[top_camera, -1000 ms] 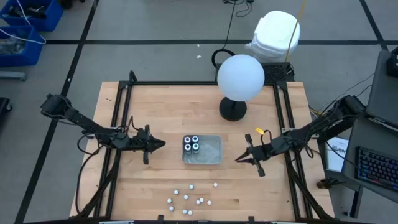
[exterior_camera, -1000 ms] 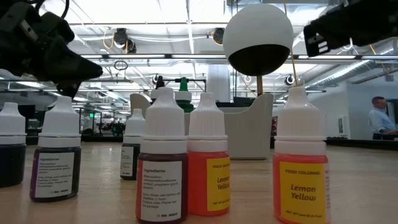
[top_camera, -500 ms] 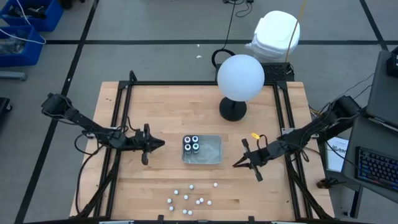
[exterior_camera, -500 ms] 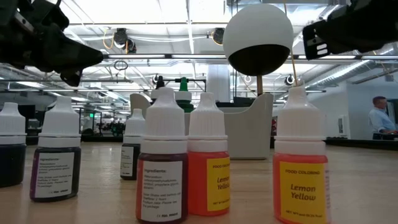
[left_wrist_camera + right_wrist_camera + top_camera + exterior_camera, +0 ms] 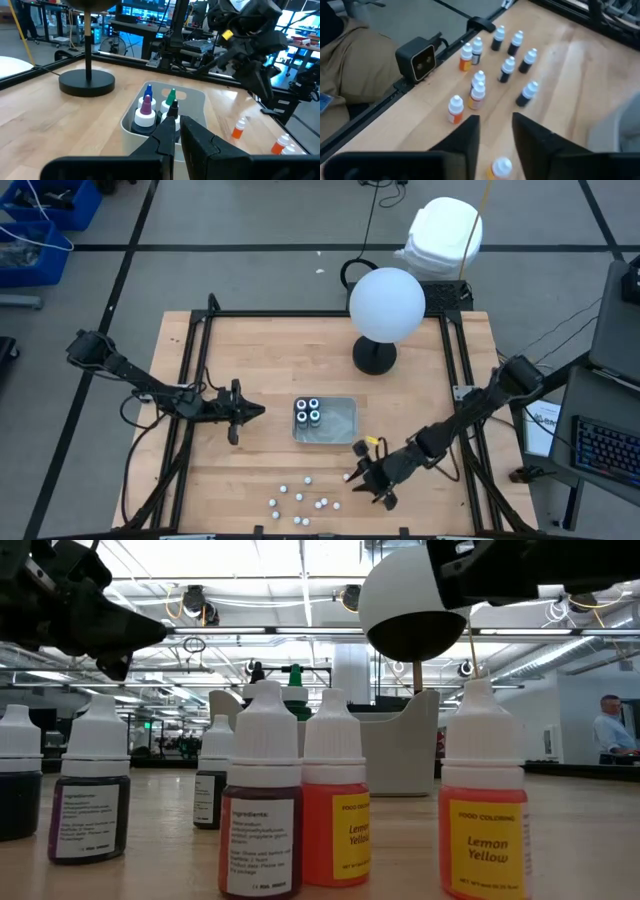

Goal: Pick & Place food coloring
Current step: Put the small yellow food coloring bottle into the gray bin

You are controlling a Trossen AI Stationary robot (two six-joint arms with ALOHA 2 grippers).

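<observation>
The food coloring is a set of tiny white-capped bottles. Several loose bottles (image 5: 300, 500) stand near the table's near edge, and one orange bottle (image 5: 501, 167) stands apart from them. Four dark bottles (image 5: 308, 412) stand in the grey tray (image 5: 340, 422). My right gripper (image 5: 362, 477) is open and hovers over the lone orange bottle, a finger on either side in the right wrist view (image 5: 495, 120). My left gripper (image 5: 255, 412) is shut and waits left of the tray, pointing at it (image 5: 175, 125).
A lamp with a white globe (image 5: 387, 304) and a black base (image 5: 374, 355) stands at the far middle of the table. Black rails (image 5: 190, 400) run along both sides. The low view looks past the near bottles (image 5: 335, 800) into the room, where a person (image 5: 610, 730) stands.
My right gripper has swung from right of the tray toward the table's near edge and leftward, ending above the lone bottle near the loose cluster. The bottles and the tray have stayed put.
</observation>
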